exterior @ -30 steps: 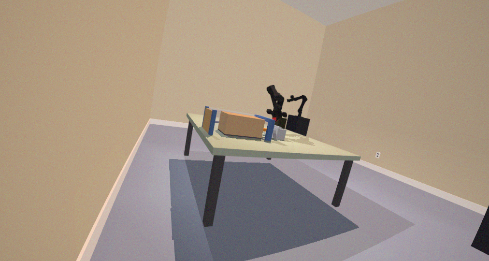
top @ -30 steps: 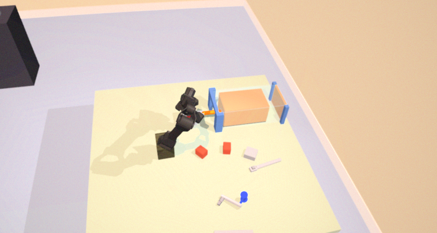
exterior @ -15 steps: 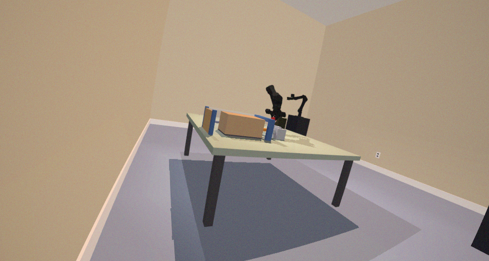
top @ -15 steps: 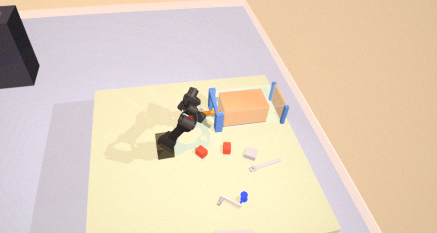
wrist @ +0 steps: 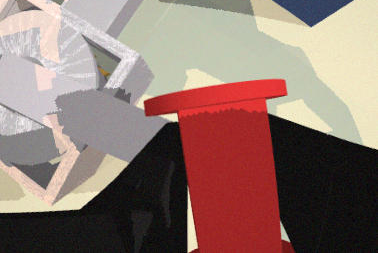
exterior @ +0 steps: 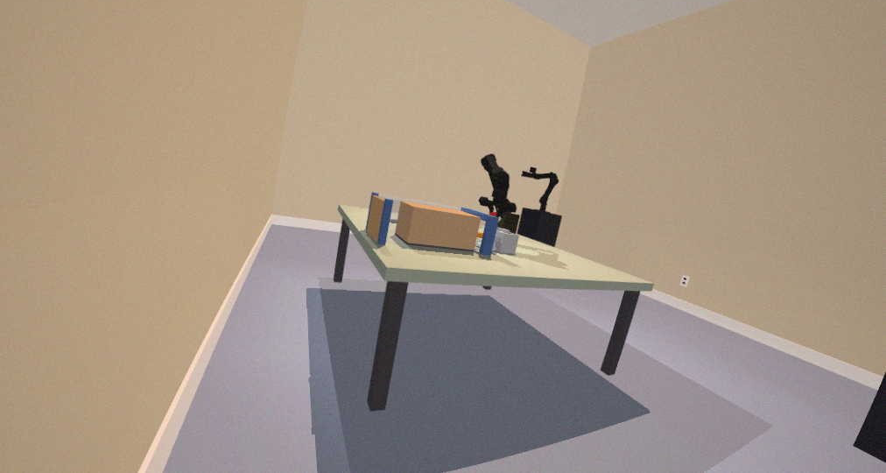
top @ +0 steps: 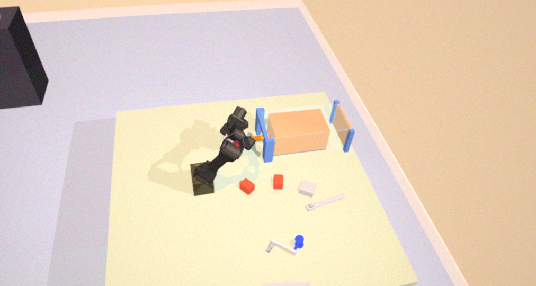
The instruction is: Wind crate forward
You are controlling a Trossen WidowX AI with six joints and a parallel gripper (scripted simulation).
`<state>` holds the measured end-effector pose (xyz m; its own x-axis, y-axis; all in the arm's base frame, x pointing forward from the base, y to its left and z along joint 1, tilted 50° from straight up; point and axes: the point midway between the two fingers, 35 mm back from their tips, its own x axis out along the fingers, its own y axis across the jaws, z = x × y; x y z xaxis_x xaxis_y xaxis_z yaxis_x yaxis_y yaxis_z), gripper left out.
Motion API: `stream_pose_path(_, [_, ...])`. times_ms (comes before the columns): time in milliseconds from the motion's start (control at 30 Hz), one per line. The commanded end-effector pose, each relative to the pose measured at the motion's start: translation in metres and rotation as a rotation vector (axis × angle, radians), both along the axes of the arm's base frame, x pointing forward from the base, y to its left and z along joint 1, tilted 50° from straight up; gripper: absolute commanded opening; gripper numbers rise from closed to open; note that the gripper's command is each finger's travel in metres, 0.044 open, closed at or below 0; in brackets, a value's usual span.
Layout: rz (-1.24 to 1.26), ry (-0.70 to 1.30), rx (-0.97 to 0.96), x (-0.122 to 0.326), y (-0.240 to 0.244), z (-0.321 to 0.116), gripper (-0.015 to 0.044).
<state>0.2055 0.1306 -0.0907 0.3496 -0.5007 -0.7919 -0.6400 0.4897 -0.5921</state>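
Note:
My gripper [wrist: 213,128] is shut on the red grip [wrist: 232,169] [top: 235,143] [exterior: 493,214] of the winch handle, beside the winch. The handle's grey arm [wrist: 107,124] reaches from the grip over the top of the pale grey winch [wrist: 139,71] [exterior: 508,243]; its key end is hidden. An orange strap [top: 257,138] runs from the winch to the crate. The orange-brown crate [top: 300,124] [exterior: 437,228] sits flat in the clear-panelled cubby. Its front is close behind the blue steel frame [top: 269,151] [exterior: 488,236]; a narrow gap with strap shows in the exterior view.
Two red blocks [top: 247,186] [top: 278,181], a pale block [top: 307,188] and a flat bar tool [top: 330,200] lie beside the cubby. An L-shaped tool [top: 284,247] touches or adjoins a blue knobbed piece [top: 298,239]. Blue posts [top: 348,140] and a brown panel [top: 341,116] stand behind the crate.

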Motion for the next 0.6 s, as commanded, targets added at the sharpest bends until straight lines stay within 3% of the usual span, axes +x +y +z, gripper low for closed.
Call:
stream_pose_path(0, [-0.012,-0.029,0.004,0.014,0.001,-0.003,0.0000])
stream_pose_path(567, [-0.012,-0.030,0.005,0.030,0.006,-0.008,0.0000])
